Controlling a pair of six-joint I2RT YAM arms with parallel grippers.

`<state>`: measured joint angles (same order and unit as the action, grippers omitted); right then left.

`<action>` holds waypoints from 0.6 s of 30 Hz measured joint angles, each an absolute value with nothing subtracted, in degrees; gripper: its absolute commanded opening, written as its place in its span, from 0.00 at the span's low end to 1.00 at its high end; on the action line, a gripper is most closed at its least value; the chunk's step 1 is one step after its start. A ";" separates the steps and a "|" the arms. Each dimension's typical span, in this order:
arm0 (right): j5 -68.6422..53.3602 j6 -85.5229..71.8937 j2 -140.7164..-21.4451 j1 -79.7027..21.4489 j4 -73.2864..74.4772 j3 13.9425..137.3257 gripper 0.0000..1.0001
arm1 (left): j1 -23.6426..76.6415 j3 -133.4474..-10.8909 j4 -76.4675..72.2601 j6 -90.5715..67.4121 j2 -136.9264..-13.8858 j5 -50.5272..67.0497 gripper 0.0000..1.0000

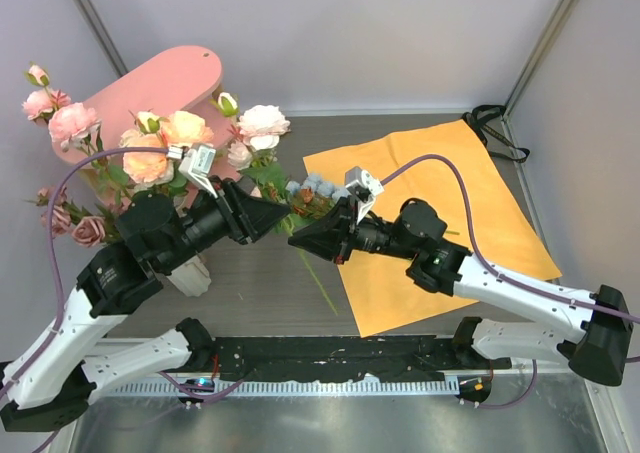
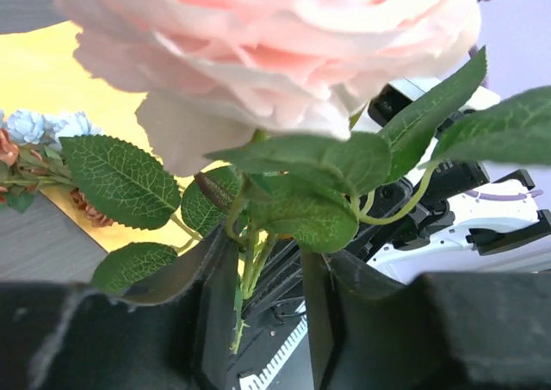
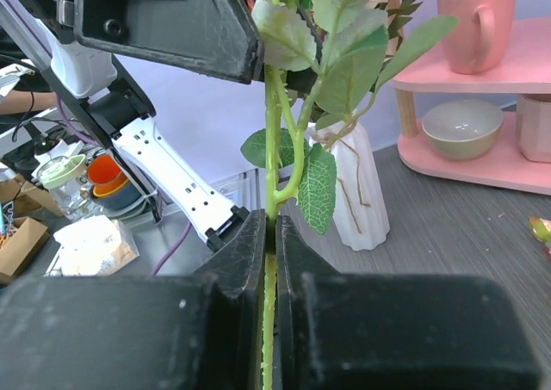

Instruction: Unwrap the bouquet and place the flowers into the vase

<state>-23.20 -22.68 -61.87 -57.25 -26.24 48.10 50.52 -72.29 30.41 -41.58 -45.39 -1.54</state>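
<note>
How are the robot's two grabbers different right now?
The left gripper has its jaws apart, with gaps beside the rose stem. The right gripper is pinched shut on a leafy stem. The left gripper sits close under the pink rose, while the right gripper grips bare stem beneath the leaves. Both are black, and each has a flower stem between its fingers.
</note>
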 measured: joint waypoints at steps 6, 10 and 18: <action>-22.96 -22.59 -63.16 -59.35 -27.53 48.40 0.51 | 50.52 -72.93 33.26 -40.21 -44.88 -3.05 0.00; -20.51 -21.04 -63.40 -59.99 -24.62 49.41 0.75 | 50.52 -78.35 38.39 -35.64 -45.65 -5.74 0.00; -5.21 -15.88 -58.70 -60.20 -14.94 49.19 0.87 | 50.52 -101.25 51.00 -23.90 -46.37 -13.54 0.00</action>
